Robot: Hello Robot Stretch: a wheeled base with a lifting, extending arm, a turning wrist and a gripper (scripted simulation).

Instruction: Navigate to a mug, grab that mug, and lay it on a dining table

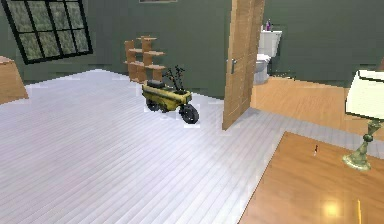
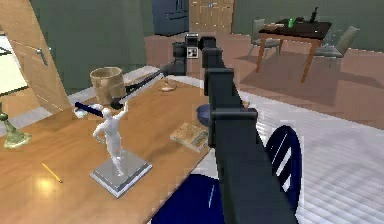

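The tan mug (image 2: 106, 82) sits toward the far edge of the wooden worktop (image 2: 150, 125), in the arm side view's left half. Just in front of it we see a white statue (image 2: 114, 140) on a grey base, holding up an arm. A pencil (image 2: 50, 172) lies nearer us on the wood, a lamp's base (image 2: 10, 130) stands at the left edge, and a flat tan book (image 2: 190, 135) lies by the worktop's right edge, against the arm (image 2: 235, 130).

The arm reaches out over the worktop, and the fingers (image 2: 140, 78) point left at the mug. We cannot tell their state, whether they touch the mug, or whether they hold anything.

A blue chair (image 2: 283, 160) stands right of the arm. Well beyond, at the upper right, we see the dining table (image 2: 290, 33) with chairs beside it.

In the forward view, the lamp (image 1: 366, 118) stands on the worktop's corner, with pale floor ahead, a yellow scooter (image 1: 170, 98), a low shelf (image 1: 145, 58) and an open wooden door (image 1: 240, 60)
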